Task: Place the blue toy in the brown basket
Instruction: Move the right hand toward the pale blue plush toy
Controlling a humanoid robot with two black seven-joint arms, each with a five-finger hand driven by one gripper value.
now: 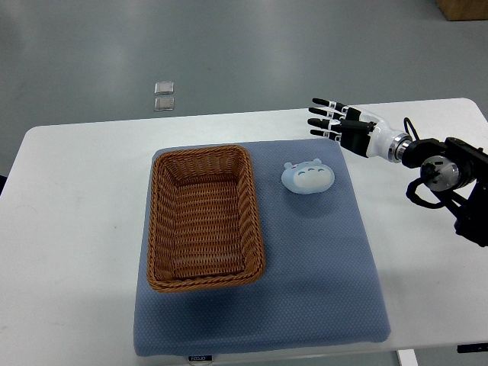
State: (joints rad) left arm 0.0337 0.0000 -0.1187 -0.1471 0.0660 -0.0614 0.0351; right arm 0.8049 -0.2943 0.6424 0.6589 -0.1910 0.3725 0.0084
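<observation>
Right hand (pixel 341 122) fingers spread, holding nothing, hovering above table. Blue toy (pixel 306 176) lies on mat below and slightly left of fingertips, apart. Brown basket (pixel 203 218) further left. Advice: descend over toy, wrap fingers round its sides, lift clear of basket rim.

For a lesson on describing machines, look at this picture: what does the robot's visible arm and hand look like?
Only the right arm shows. Its right hand has black fingers with white segments and a white palm shell. A silvery metal ring forms the wrist. Behind it the forearm is black, built of rounded joint housings with one grey circular cap, and black cables loop beside it.
</observation>
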